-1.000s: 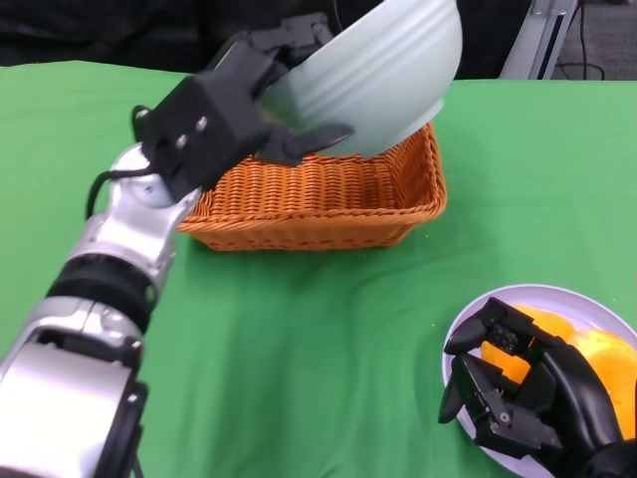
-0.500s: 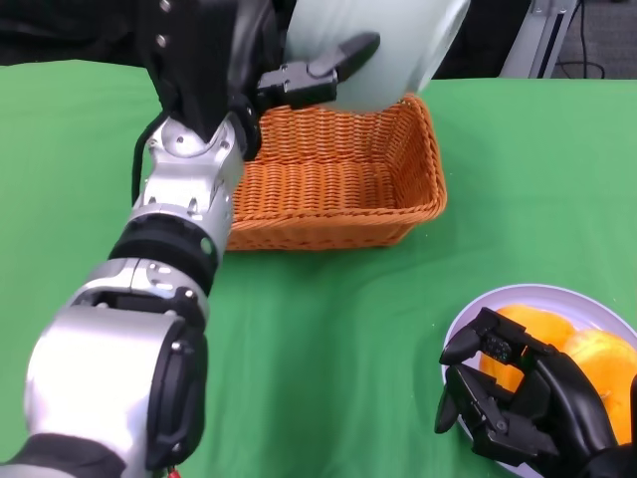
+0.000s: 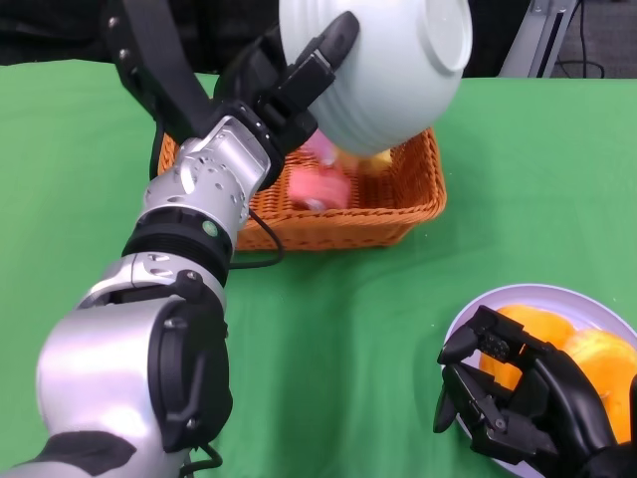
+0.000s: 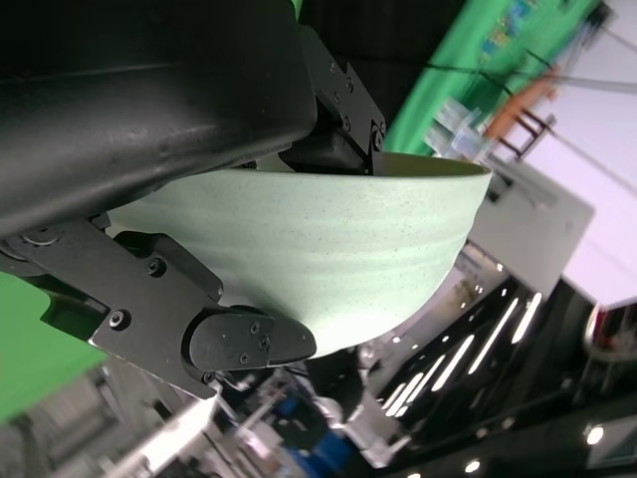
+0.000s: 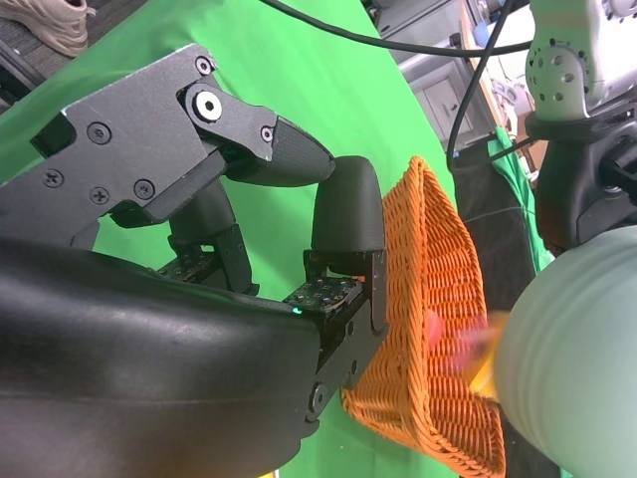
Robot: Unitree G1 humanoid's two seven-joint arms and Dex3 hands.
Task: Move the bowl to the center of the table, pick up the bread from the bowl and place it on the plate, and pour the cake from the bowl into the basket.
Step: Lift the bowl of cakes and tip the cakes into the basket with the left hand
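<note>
Surroundings first: green table [image 3: 328,329] w/ wicker basket [image 3: 398,204] at the far side, purple plate [image 3: 463,334] at near right. Behind the table you've got dark backdrop + a metal frame leg [image 3: 532,40]. A black cable [image 3: 261,257] loops from the left forearm [image 3: 204,194] across the basket's near rim, so that arm covers the basket's left part in head view.

Left hand [image 3: 284,85]: fingers wrapped on the pale green bowl [image 3: 383,65], one finger [image 3: 323,55] laid across its ribbed outer wall, others behind the rim. Left wrist view shows the same grip, fingertip [image 4: 249,344] pressed on the bowl wall. Bowl is tipped far over, base facing you, directly above the basket, past the fingertips.

Cake: pink pieces [image 3: 318,184] + a yellow bit [image 3: 376,159] below the bowl's mouth, blurred, in the basket or just over it, can't tell which. Right wrist view shows the same pink/yellow blur [image 5: 463,349] btwn basket and bowl.

Right hand [image 3: 518,403]: fingers curled, tips nearly together, gripping nothing, sitting over the plate's near-left edge. Orange bread [image 3: 582,354] lies on the plate just beyond those fingers; contact can't be told.
</note>
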